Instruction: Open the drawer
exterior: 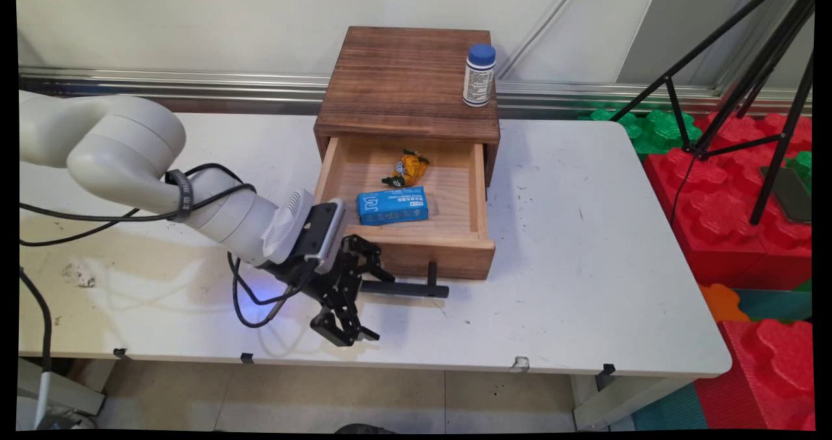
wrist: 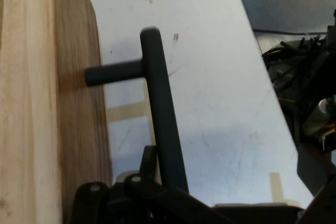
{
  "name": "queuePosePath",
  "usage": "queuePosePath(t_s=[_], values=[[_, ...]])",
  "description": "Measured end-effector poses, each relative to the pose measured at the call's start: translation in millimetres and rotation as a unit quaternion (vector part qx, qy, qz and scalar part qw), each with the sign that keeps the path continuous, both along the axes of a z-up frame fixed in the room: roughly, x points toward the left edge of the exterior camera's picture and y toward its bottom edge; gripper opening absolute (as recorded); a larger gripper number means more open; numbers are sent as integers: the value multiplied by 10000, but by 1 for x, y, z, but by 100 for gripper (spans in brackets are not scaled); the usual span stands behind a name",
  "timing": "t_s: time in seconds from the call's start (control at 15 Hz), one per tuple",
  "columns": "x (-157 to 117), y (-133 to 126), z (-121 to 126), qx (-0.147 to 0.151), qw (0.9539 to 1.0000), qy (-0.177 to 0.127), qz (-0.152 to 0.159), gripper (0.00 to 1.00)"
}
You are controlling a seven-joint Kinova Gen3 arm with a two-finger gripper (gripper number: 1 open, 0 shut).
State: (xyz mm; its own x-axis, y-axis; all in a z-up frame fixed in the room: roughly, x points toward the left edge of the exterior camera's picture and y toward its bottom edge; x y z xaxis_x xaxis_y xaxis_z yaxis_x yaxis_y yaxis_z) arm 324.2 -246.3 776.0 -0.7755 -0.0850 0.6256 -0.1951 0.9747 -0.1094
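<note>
White surface carried your wooden drawer, pulled open. You had the jaws spread around its black handle, not clamping.

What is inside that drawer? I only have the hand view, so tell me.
Observer: The drawer stands pulled out, and a blue box lies flat in it, toward the front.
Operator: List anything else in there.
Observer: A yellow wrapped snack lies behind the box.
Operator: Report the cabinet top.
Observer: On the wooden cabinet, a white bottle with a blue cap stands upright at the right edge.
</note>
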Motion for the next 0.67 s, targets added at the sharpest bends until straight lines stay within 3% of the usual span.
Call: queuePosePath(t_s=[0.67], values=[[-9,21,6,-75,9999,8,-110,100]])
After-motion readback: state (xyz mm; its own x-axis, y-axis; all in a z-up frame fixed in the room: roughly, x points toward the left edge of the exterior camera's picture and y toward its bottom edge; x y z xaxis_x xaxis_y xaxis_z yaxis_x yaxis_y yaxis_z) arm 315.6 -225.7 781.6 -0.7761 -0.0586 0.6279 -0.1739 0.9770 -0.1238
